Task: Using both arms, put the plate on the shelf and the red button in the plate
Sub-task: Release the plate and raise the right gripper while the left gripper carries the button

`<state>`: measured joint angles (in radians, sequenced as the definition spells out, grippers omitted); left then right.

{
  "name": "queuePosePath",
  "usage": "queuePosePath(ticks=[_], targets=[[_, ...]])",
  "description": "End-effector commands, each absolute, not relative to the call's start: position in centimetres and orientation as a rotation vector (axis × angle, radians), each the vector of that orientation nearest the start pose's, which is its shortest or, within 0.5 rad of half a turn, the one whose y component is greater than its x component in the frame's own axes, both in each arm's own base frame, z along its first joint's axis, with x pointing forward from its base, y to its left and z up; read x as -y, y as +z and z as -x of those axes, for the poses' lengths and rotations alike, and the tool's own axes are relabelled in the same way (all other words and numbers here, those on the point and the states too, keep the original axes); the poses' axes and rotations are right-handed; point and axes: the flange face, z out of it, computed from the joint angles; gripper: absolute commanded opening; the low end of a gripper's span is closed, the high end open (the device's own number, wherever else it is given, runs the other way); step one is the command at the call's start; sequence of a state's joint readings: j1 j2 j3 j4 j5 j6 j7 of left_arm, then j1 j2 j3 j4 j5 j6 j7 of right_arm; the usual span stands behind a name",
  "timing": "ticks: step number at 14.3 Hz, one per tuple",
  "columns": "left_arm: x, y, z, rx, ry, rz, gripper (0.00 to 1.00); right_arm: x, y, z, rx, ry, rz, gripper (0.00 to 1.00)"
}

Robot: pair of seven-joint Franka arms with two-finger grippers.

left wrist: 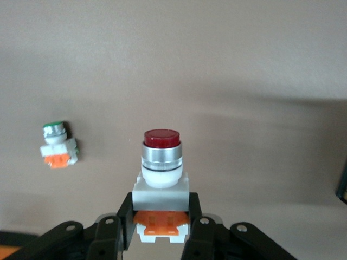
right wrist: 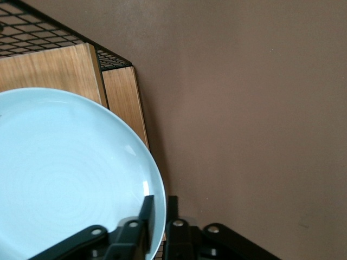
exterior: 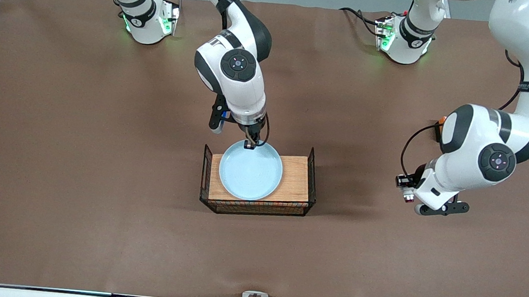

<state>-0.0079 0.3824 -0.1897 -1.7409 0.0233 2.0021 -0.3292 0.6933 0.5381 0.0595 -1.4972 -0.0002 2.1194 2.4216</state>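
Observation:
The pale blue plate [exterior: 250, 170] lies flat over the wooden tray [exterior: 296, 180], its rim past the tray's edges. I cannot tell whether it rests on the wood. My right gripper [exterior: 249, 144] is shut on the plate's rim at the edge toward the robots. In the right wrist view its gripper [right wrist: 160, 216] has one finger on each side of the plate [right wrist: 65, 173] rim. My left gripper [exterior: 411, 194] hangs over bare table toward the left arm's end, shut on the red button [exterior: 407, 196]. The left wrist view shows this gripper [left wrist: 161, 219] clamping the red button [left wrist: 161, 162] by its white-orange base, red cap pointing away.
The tray has black wire mesh walls [exterior: 312, 169] at both ends and along its near side, also seen in the right wrist view [right wrist: 32, 32]. A similar button block with a green cap [left wrist: 58, 146] lies on the table. An orange object [exterior: 440, 122] peeks out beside the left arm.

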Motion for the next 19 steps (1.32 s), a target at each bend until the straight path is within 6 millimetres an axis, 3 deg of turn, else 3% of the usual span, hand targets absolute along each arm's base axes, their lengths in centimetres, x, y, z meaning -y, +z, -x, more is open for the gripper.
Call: queuePosePath(ticks=[1, 5, 7, 10, 12, 15, 17, 19], targets=[[12.7, 39.0, -62.4, 0.202, 0.245, 3.143, 0.28, -48.4, 36.6, -52.7, -2.293, 0.043, 2.014, 0.48], [16.7, 44.1, -62.3, 0.287, 0.286, 3.188, 0.28, -48.3, 39.4, -52.6, -2.301, 0.057, 2.015, 0.58], [19.6, 47.9, -61.8, 0.356, 0.306, 3.209, 0.28, -47.7, 42.9, -52.1, -2.324, 0.053, 2.051, 0.59], [24.2, 50.9, -60.3, 0.475, 0.315, 3.238, 0.28, -46.0, 47.9, -51.2, -2.227, 0.045, 2.223, 0.59], [27.4, 52.7, -59.8, 0.594, 0.304, 3.253, 0.28, -43.7, 50.8, -51.4, -2.132, 0.038, 2.346, 0.58], [32.3, 53.1, -59.0, 0.81, 0.26, 3.262, 0.28, -39.1, 54.8, -52.0, -1.882, 0.053, 2.62, 0.57], [35.2, 53.0, -59.0, 1.095, 0.216, 3.242, 0.28, -35.1, 56.8, -52.8, -1.571, 0.09, 2.87, 0.59], [38.3, 52.4, -59.6, 1.487, 0.18, 3.194, 0.28, -30.8, 58.8, -53.9, -1.191, 0.062, 3.078, 0.66]])
